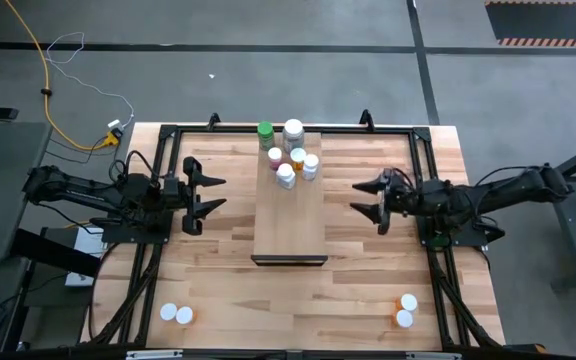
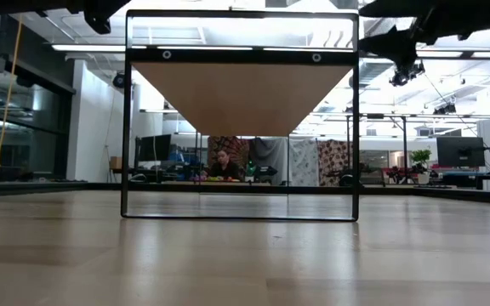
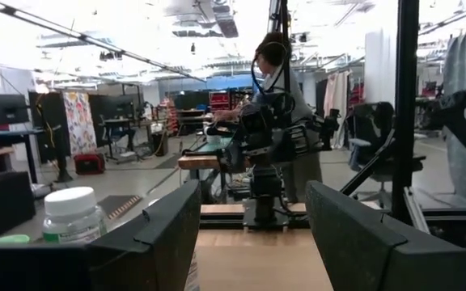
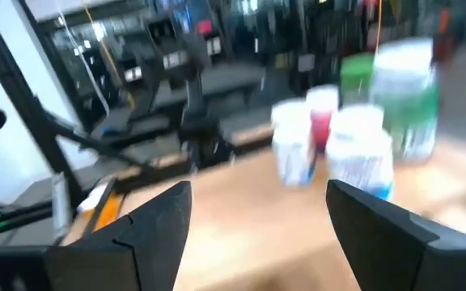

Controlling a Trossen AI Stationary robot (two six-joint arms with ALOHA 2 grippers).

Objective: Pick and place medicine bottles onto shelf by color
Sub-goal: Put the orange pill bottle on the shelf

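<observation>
Six medicine bottles (image 1: 290, 153) cluster at the far end of the shelf (image 1: 289, 215), as best we can count; two pairs sit by the table's near corners. We see our left gripper (image 1: 205, 196) and right gripper (image 1: 368, 200) flanking the shelf, both open and empty.

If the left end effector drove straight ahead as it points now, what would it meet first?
Probably nothing at first: the open left end effector points across the shelf, nearer than the medicine bottles. Beyond it faces the right end effector, though height over the shelf is unclear.
</observation>
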